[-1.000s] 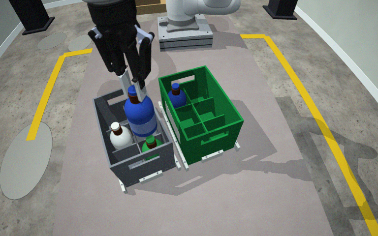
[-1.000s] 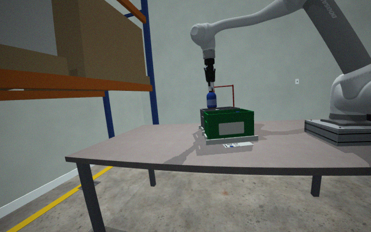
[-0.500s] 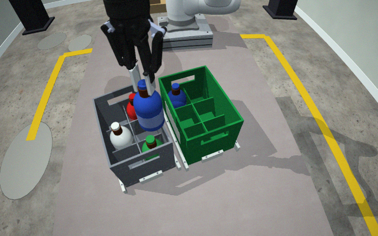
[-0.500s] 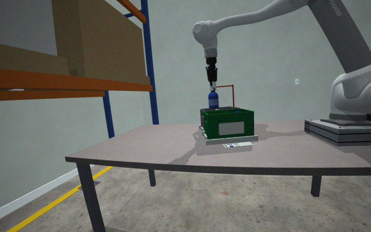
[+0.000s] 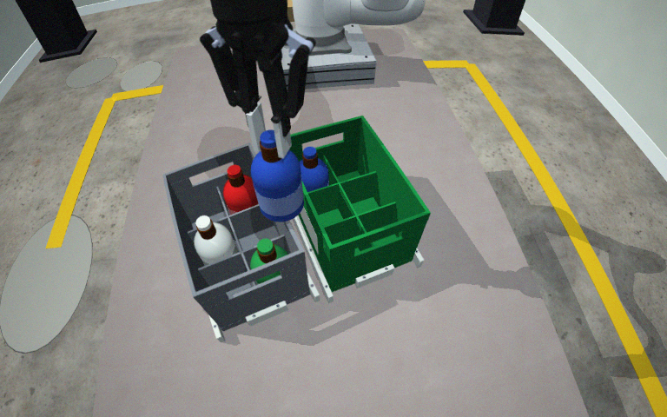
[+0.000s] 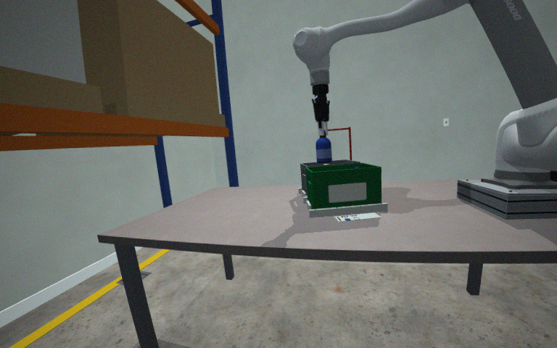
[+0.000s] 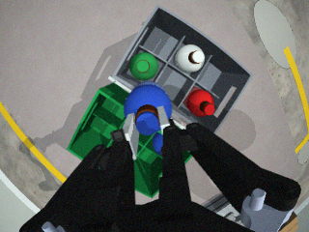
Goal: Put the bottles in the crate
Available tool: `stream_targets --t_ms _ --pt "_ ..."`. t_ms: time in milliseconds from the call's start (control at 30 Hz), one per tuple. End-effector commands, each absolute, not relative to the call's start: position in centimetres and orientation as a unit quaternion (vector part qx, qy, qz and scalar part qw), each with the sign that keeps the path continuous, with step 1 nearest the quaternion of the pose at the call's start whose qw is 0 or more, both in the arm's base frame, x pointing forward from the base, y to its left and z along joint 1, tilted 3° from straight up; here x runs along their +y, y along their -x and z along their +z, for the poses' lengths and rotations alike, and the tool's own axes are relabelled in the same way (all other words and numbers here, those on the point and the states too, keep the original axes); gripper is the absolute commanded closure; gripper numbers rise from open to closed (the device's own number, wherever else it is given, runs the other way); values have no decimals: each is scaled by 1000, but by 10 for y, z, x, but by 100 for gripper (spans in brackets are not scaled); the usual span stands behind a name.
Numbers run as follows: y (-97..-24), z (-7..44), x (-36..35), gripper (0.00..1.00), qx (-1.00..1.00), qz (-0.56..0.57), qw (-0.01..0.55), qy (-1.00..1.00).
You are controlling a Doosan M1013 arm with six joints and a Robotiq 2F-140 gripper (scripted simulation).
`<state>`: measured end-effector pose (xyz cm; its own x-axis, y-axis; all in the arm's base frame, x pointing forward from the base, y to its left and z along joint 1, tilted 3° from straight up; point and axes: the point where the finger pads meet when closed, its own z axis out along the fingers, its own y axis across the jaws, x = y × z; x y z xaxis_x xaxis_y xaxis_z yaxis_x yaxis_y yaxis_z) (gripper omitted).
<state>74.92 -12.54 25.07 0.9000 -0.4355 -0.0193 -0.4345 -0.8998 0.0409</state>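
The black two-finger gripper with pale fingertips (image 5: 268, 132) (image 6: 323, 128), its fingers nearly together, grips a blue-capped, blue bottle (image 5: 276, 184) (image 6: 323, 149) (image 7: 149, 102) by the neck, upright above the grey divided crate (image 5: 251, 294) (image 6: 302, 180) (image 7: 203, 35). Beside that crate stands the green divided crate (image 5: 379, 255) (image 6: 316, 188) (image 7: 83, 127), holding another blue bottle (image 5: 313, 173) (image 7: 158, 143). Inside the grey crate are green (image 5: 267, 259) (image 7: 144, 66), white (image 5: 214, 241) (image 7: 189, 58) and red bottles (image 5: 240, 192) (image 7: 199, 101). Beyond the green crate from the grey one lies a white paper strip (image 6: 367, 216), its lines too small to read surely.

The held blue bottle (image 5: 276, 182) (image 6: 323, 149) (image 7: 148, 103) has been carried sideways from over the gray crate (image 5: 250, 302) (image 6: 302, 180) (image 7: 205, 34) toward the green crate (image 5: 379, 246) (image 6: 344, 184) (image 7: 82, 128).
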Motion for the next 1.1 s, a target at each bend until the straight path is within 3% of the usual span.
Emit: stream_targets --t_ms 0,1067 --pt "-747 251 -122 100 -223 -14 18 -975" --pt "-712 251 -75 100 -223 -14 18 -975"
